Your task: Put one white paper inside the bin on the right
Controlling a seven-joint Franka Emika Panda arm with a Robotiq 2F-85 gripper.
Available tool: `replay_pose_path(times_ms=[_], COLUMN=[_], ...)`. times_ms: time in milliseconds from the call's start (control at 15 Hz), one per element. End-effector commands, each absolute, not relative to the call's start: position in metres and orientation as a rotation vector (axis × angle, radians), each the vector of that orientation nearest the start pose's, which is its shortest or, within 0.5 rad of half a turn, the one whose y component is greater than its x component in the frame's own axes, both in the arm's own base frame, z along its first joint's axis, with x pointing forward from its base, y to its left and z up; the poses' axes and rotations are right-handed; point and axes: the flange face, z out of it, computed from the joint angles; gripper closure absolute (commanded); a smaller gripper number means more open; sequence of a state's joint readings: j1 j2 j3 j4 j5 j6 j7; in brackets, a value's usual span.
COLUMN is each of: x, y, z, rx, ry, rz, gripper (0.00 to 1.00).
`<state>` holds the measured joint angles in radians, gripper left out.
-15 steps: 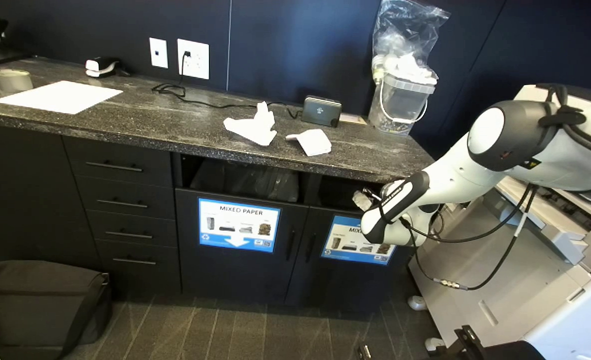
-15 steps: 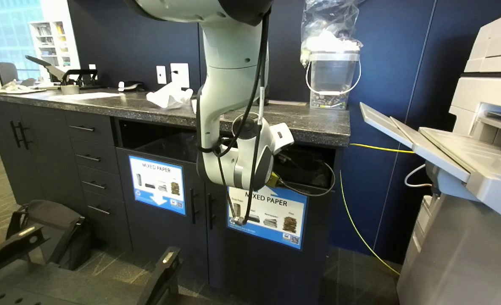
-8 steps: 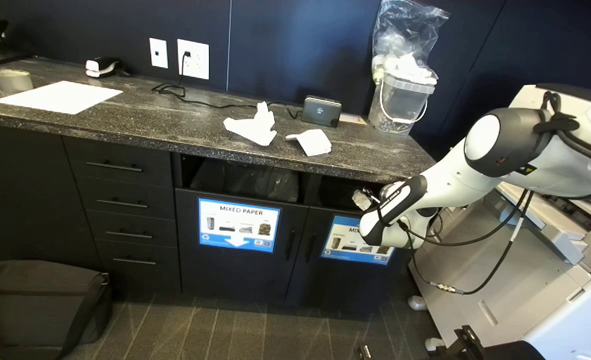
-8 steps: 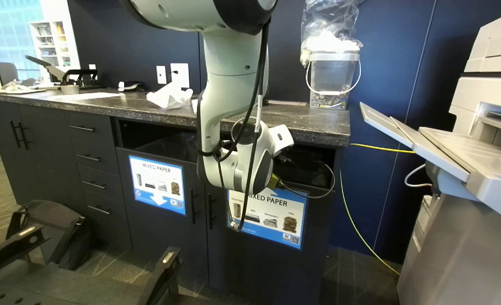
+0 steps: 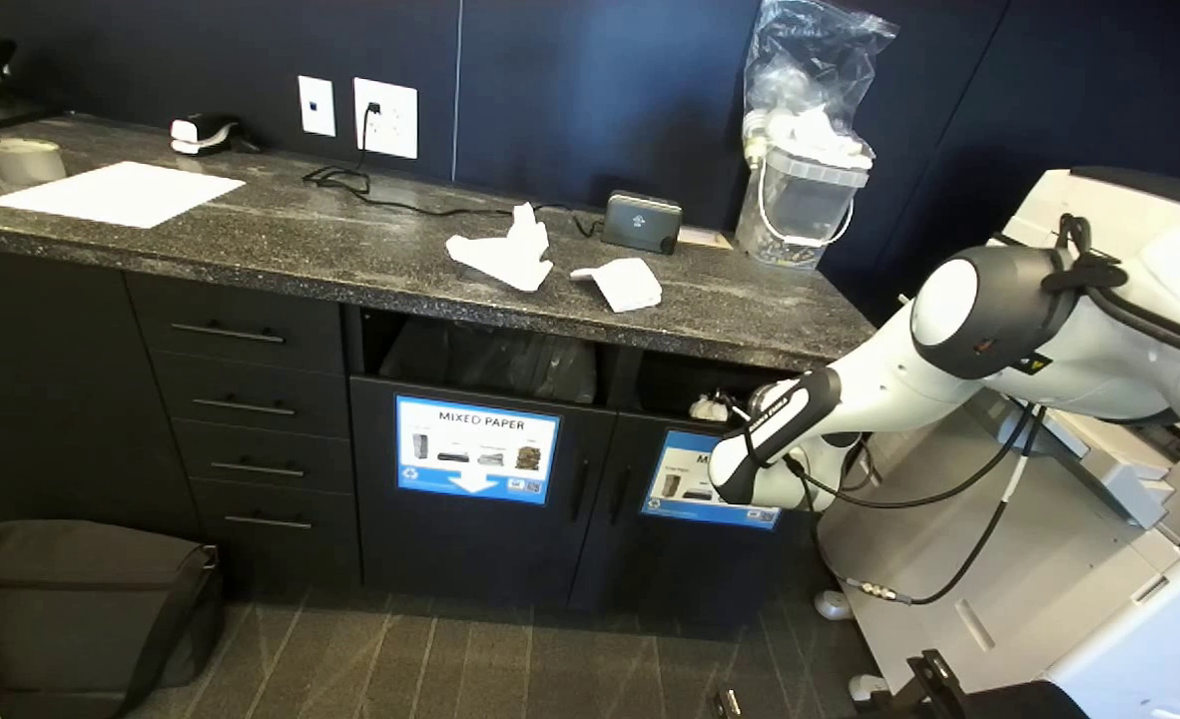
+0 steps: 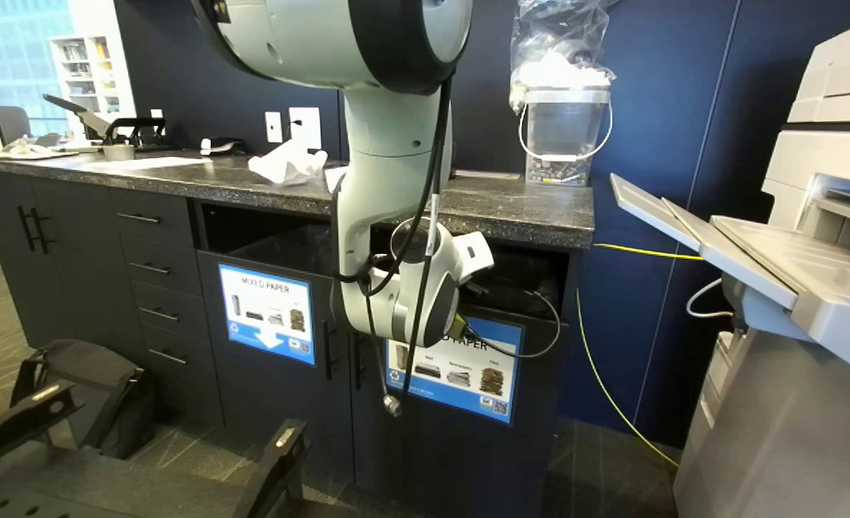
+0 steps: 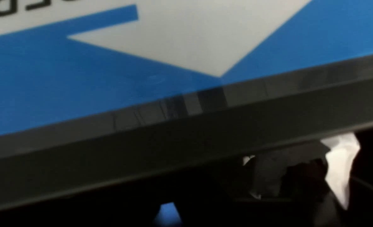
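Note:
The bin on the right (image 5: pixel 680 574) is a dark cabinet door with a MIXED PAPER sign and a slot above. My gripper (image 5: pixel 728 404) is at that slot, pointing in under the counter; the arm hides it in an exterior view. A small pale crumpled piece, like white paper (image 5: pixel 710 407), shows at its tip; I cannot tell whether the fingers grip it. In the dark, upside-down wrist view, a bright white piece (image 7: pixel 341 170) lies beyond the slot's rim (image 7: pixel 174 145). The fingers are not distinguishable there. On the counter rest a crumpled white paper (image 5: pixel 510 255) and a folded one (image 5: pixel 628 284).
The countertop (image 5: pixel 710 320) overhangs the slot. Beside it is another MIXED PAPER bin (image 5: pixel 460 549). A flat white sheet (image 5: pixel 121 193) lies far left, and a small dark box (image 5: pixel 642 222) and clear bucket (image 5: pixel 800 205) stand at the back. A printer (image 6: pixel 820 288) is at the right.
The arm has come down and slightly left at the slot of the bin on the right. The pale piece at the gripper's tip has shifted a little down and left. The counter papers have not moved.

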<state>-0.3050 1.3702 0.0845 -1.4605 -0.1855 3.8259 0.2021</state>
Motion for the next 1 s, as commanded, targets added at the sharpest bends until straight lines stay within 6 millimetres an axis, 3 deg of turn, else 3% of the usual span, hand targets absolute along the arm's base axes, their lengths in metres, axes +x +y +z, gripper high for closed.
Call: replay_pose_path(times_ms=[0,133,600,933], x=[0.659,0.660,0.643,0.619], y=[-0.137,-0.138,-0.133,-0.117], z=[-0.008,-0.010,-0.008,-0.006], rx=[-2.638,-2.644,-2.664,-2.674], ry=[0.452,0.459,0.503,0.514], rz=[-1.494,-1.495,-1.560,-1.680], gripper=[0.11,0.00,0.00,0.00])
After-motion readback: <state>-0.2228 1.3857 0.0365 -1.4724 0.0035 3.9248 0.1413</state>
